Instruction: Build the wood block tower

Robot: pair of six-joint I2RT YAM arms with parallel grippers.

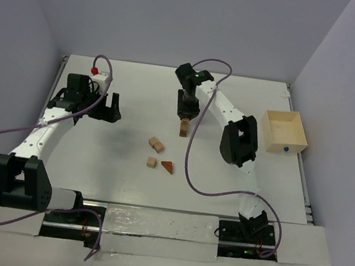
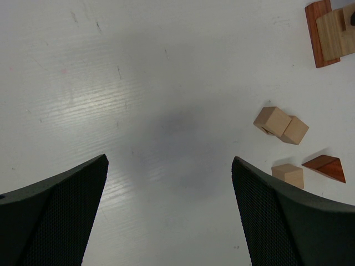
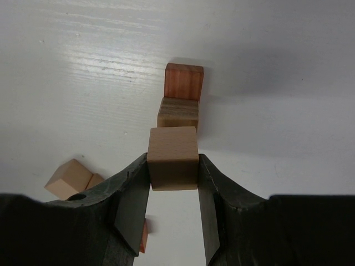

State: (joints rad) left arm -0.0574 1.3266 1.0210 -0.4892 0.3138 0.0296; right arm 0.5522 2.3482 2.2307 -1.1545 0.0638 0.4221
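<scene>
Standing on the far middle of the table [image 1: 137, 88], the tower [image 3: 178, 113] shows a long reddish-brown block at the bottom and a shorter streaked tan block on top of it. A plain tan cube [image 3: 172, 151] sits right over these, pinched on two sides by the right gripper [image 3: 173, 169]; whether it rests on the stack or hangs just above it I cannot tell. Nearer and a little left of the tower lie the loose blocks: two tan cubes [image 2: 274, 121] touching each other, then a single tan cube [image 2: 288, 174] with a reddish-brown wedge [image 2: 324, 167] just beside it on the right. The left gripper [image 2: 169, 221] hangs over bare table well left of these, jaws spread wide and holding nothing. A pale wooden box [image 1: 294, 148] with a blue dot stands at the table's right edge, well apart from the rest.
</scene>
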